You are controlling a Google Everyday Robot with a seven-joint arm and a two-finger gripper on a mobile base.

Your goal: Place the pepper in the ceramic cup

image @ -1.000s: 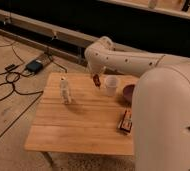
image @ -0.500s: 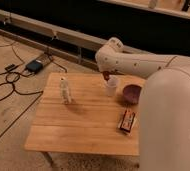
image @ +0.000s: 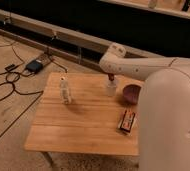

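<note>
The arm has carried the gripper (image: 110,79) across to just above the ceramic cup (image: 111,90), its jaws clamped on the pepper (image: 110,76), a light, slender, fairly stiff thing best pinched mid-length.

It looks like a robotics lab or test space: a low wooden table (image: 83,120) stands on a bare floor (image: 8,135). Loose black cables (image: 2,86) and a power box (image: 34,65) lie beside it. The gripper (image: 110,77) hangs just above the ceramic cup (image: 111,88).

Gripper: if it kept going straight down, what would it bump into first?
Probably the cup, which seems to sit right below the gripper near the table's far side; depth is unclear.
</note>
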